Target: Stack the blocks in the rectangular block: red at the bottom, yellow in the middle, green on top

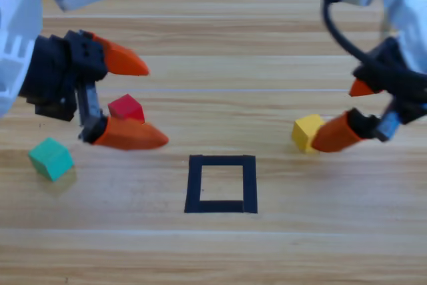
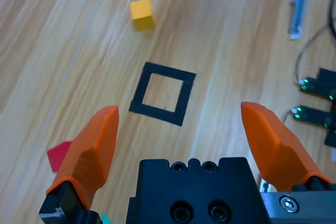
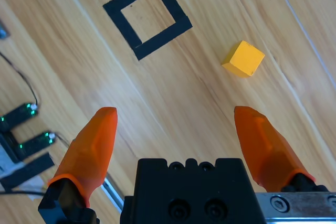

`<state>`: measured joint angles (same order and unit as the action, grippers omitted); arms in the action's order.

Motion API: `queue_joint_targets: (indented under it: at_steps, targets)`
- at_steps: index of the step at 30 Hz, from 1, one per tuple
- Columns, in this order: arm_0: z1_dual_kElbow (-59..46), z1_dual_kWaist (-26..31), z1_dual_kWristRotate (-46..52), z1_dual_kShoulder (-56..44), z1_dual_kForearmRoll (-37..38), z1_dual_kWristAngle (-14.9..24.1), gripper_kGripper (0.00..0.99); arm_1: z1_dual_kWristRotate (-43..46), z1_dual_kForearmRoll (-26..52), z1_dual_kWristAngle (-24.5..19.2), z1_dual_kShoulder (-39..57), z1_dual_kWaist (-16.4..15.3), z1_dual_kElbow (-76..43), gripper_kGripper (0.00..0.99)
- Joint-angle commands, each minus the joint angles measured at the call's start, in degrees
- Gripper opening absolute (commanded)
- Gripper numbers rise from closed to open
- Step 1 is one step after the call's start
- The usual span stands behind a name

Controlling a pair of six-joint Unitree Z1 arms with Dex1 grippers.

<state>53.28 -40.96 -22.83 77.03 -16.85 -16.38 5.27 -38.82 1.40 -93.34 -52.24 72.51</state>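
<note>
The pale wooden surface [image 1: 220, 251] under me shows long straight grain. At its middle lies the rectangular block [image 1: 221, 183], a flat hollow square of black tape. My left gripper [image 1: 143, 103] hangs spread wide on the left, the red cube [image 1: 127, 108] outside its jaws, seemingly untouched. My right gripper [image 1: 333, 115] is spread too, its near jaw beside the yellow cube [image 1: 307, 131]. The teal-green cube [image 1: 51, 158] sits near-left.
</note>
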Motion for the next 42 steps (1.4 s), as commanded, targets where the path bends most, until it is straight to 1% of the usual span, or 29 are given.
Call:
queue_joint_targets:
  at_steps: [1,2,3,4,6,8,9,10,12,13,16,17,18,20,21,22,24,28,31,36,40,42]
  targets:
    - [-0.98,-0.97,14.66,-0.3,4.19,10.32,0.99,-7.03,1.82,-13.88,-13.8,2.93,6.06,0.983]
    - [-0.63,-0.88,19.32,-0.21,4.45,12.69,0.99,-9.05,1.56,-16.87,-16.44,3.37,8.17,0.983]
    - [-0.28,-0.88,24.41,-0.65,4.1,17.97,0.99,-9.75,1.21,-18.1,-18.73,4.07,9.75,0.983]
    - [-0.19,-0.88,30.04,-1.27,3.84,23.15,0.99,-10.98,1.03,-18.45,-20.75,4.95,11.16,0.982]
    - [0.69,-0.88,37.77,-1.97,2.61,29.22,0.99,-12.48,0.5,-18.19,-23.38,6.18,12.92,0.982]
    - [1.48,-0.88,47.18,-1.8,0.94,34.4,0.99,-12.65,0.06,-18.19,-25.58,6.62,14.32,0.982]
    - [1.48,-0.79,50.43,-1.88,0.68,36.16,0.99,-12.92,-0.2,-18.19,-26.28,6.97,14.76,0.982]
    - [1.57,-0.7,54.12,-1.8,0.15,37.13,0.99,-13.18,-0.38,-18.1,-27.08,7.15,15.2,0.979]
    - [2.27,0.0,58.16,-1.36,-0.99,37.04,0.99,-13.27,-0.38,-18.1,-28.48,7.24,15.55,0.977]
    - [3.41,0.09,60.89,-0.48,-2.93,37.04,0.99,-13.27,-0.38,-18.1,-29.36,7.24,15.73,0.973]
    - [11.24,0.09,67.48,6.29,-11.89,37.13,0.99,-13.27,-0.73,-17.93,-30.77,8.03,16.43,0.963]
    - [15.28,0.09,69.24,9.89,-15.85,37.13,0.99,-13.27,-0.73,-17.31,-31.21,8.38,16.61,0.96]
    - [21.69,0.09,71.17,15.17,-21.65,37.21,0.99,-13.18,-0.73,-16.08,-31.91,9.08,16.78,0.954]
    - [30.48,0.09,74.6,22.02,-29.47,37.57,0.989,-13.09,-1.08,-13.97,-33.32,10.23,17.49,0.953]
    - [35.49,0.09,76.27,26.24,-33.25,37.57,0.989,-13.09,-1.43,-12.3,-34.19,10.84,17.84,0.953]
    - [37.69,0.09,77.24,28.26,-34.83,37.21,0.989,-13.0,-1.96,-11.42,-34.99,11.1,18.45,0.953]
    - [40.85,0.18,78.64,31.51,-36.59,36.07,0.988,-12.92,-3.1,-9.58,-36.3,11.54,19.51,0.953]
    - [42.08,3.52,81.63,35.29,-38.17,31.5,0.971,-12.56,-3.72,-8.79,-37.09,11.54,20.21,0.951]
    - [45.34,5.36,84.53,38.72,-41.51,30.18,0.971,-12.56,-3.72,-8.7,-37.45,11.54,20.12,0.948]
    - [52.28,8.17,88.66,44.7,-47.4,29.04,0.96,-12.74,-4.42,-7.73,-38.41,11.54,20.3,0.911]
    - [53.07,10.72,92.0,47.16,-48.54,27.28,0.962,-12.48,-5.03,-5.45,-39.29,11.63,20.65,0.816]
    - [53.16,11.25,94.29,47.95,-49.25,26.76,0.962,-12.65,-5.3,-4.48,-39.64,12.07,20.65,0.808]
